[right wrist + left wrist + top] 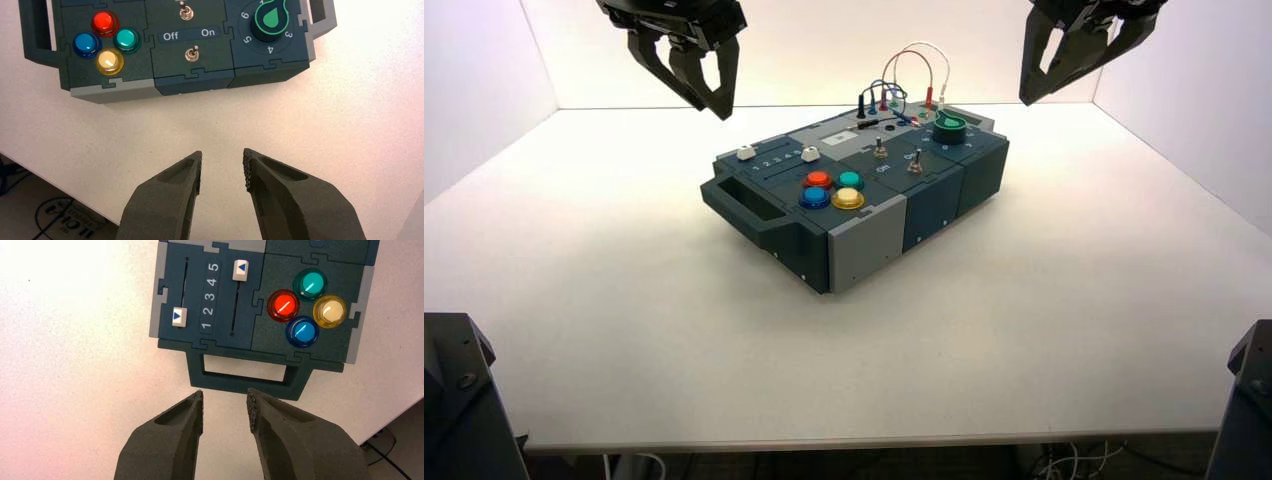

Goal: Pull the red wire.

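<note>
Red wire [902,62] arches at box [864,250] rear; left hand [692,80] and right hand [1064,60] hang open

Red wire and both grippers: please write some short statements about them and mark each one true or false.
1. The red wire arches above the far end of the box. True.
2. The right gripper is shut on the red wire. False: it hangs open, high above the table, touching nothing.
3. The left gripper is open and holds nothing. True.
4. The white wire lies flat on the table. False: it arches beside the red wire.
</note>
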You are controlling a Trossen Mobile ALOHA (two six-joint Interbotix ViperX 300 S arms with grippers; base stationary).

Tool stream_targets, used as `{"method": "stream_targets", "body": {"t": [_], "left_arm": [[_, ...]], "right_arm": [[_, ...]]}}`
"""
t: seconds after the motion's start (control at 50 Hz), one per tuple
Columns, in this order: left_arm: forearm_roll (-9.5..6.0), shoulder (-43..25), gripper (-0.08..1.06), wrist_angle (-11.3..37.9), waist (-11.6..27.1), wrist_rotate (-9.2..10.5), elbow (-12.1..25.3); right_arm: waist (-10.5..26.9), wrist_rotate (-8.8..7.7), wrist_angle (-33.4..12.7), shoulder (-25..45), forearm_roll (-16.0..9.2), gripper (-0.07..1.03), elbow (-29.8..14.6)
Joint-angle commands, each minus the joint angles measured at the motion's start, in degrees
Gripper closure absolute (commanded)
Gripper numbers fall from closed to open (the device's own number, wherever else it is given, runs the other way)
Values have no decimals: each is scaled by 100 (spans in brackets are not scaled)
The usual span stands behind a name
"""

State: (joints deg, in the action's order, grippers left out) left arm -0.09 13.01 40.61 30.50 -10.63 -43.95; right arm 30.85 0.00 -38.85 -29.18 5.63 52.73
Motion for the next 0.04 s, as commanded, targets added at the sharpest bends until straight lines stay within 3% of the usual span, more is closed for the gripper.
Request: {"method": "stream_targets", "body": {"t": [0.02, 0.04], "left_arm": [[9, 62, 49, -9, 26, -26, 167], [9, 62, 49, 0, 26, -26, 167]], "right_arm": [[35, 9, 53, -26, -18, 51, -79], [35, 9, 53, -26, -18, 51, -79]]}}
